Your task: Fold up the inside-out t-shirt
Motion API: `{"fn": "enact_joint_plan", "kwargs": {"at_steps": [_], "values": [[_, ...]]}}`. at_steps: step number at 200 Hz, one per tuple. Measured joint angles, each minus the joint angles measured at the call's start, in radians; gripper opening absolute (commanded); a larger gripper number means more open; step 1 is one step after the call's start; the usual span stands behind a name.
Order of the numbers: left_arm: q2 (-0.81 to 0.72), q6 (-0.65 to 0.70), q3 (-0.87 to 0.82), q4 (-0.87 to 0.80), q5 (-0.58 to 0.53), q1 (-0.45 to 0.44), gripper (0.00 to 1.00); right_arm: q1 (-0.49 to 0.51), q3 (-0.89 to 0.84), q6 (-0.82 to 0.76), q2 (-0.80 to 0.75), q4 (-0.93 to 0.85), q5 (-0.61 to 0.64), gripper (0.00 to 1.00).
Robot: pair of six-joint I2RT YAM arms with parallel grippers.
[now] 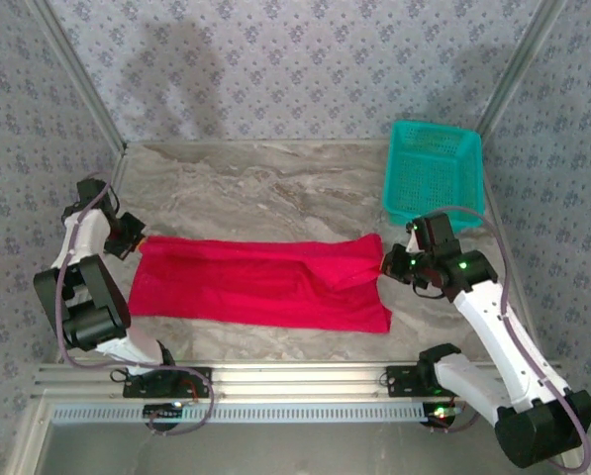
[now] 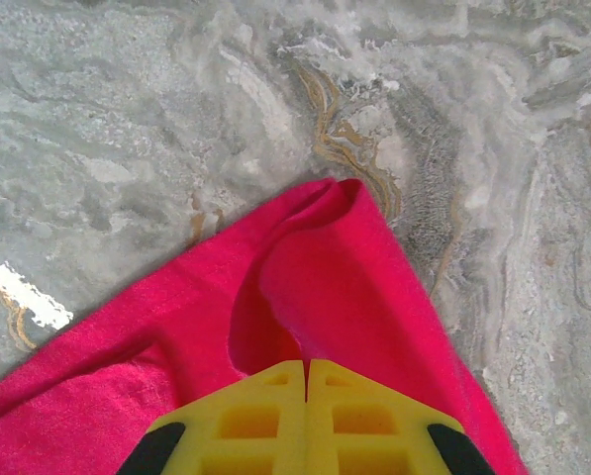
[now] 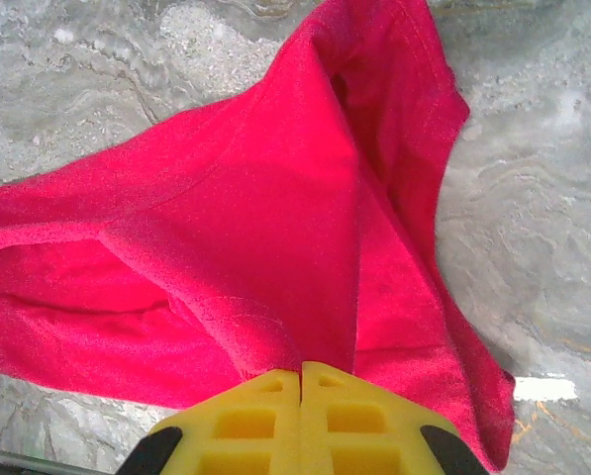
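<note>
The inside-out t-shirt (image 1: 260, 282) is stretched as a red band across the near middle of the table (image 1: 255, 188). Its left end is pinched in the closed left gripper (image 1: 137, 242), its right end in the closed right gripper (image 1: 386, 263) (a teal basket (image 1: 432, 170) stands just beyond).

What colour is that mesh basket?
Teal; the basket shows best in the top external view.
</note>
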Motion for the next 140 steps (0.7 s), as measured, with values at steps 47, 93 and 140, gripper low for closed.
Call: {"fn": "enact_joint_plan", "kwargs": {"at_steps": [47,93,140], "values": [[-0.052,0.004,-0.042,0.003,-0.004,0.001,0.0,0.008,-0.061,0.048,-0.055,-0.008,-0.001,0.0],[-0.089,0.003,-0.183,0.01,-0.037,0.006,0.09,0.053,-0.198,0.149,-0.143,-0.006,0.002,0.07],[-0.14,-0.017,-0.24,0.027,-0.072,0.003,0.46,0.159,-0.275,0.282,-0.253,-0.053,0.104,0.51]]}}
